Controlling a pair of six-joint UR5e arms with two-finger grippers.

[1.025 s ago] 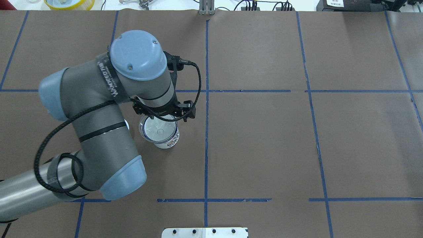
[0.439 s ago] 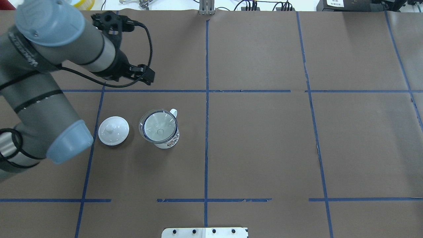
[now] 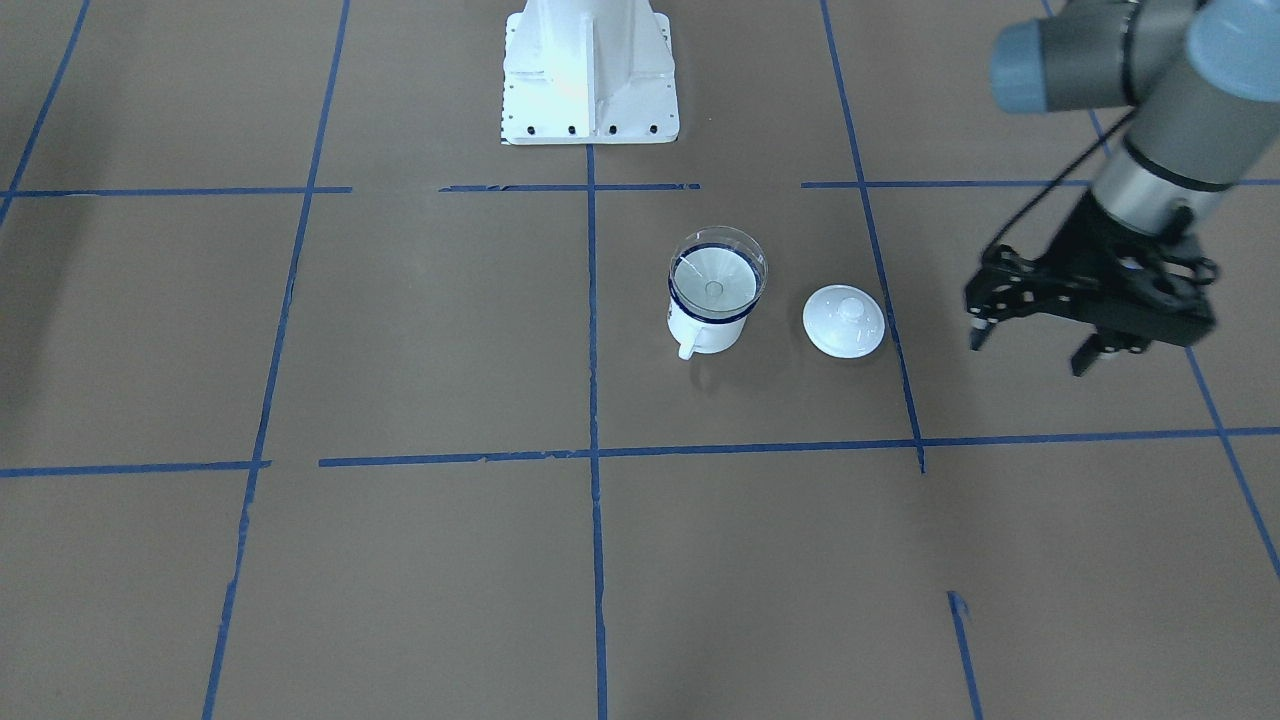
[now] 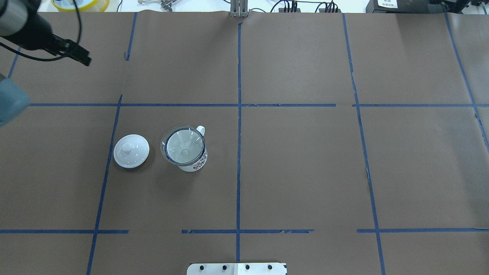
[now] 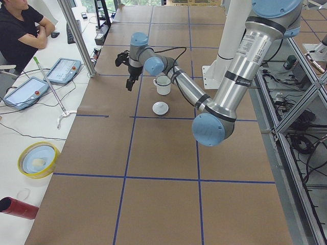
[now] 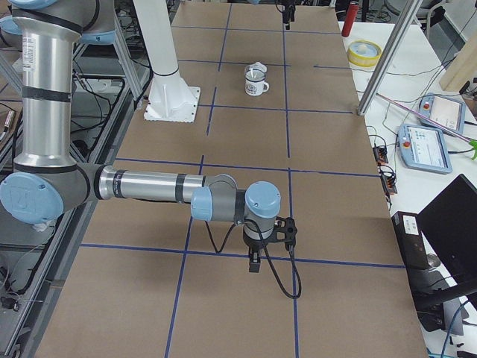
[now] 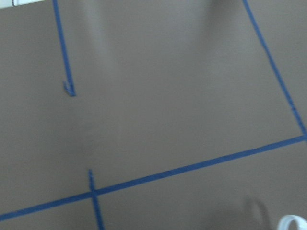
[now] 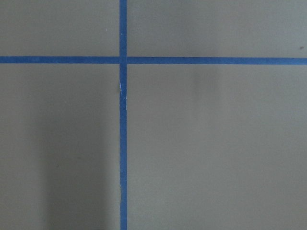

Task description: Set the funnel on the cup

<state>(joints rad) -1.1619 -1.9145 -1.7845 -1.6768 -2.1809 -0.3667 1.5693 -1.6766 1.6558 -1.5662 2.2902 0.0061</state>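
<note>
Clear-plastic: one funnel [image 4: 182,146] atop one cup [image 4: 196,163], one lid [image 4: 131,151] beside.

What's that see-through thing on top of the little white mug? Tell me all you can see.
A small funnel of clear plastic, it seems: a wide round cone with faint ribs running to a small hole at its centre. It sits upright in the mouth of the cup, its rim standing above the cup's dark blue rim. Nothing else touches it; the robot's left hand hangs open, off to one side.
</note>
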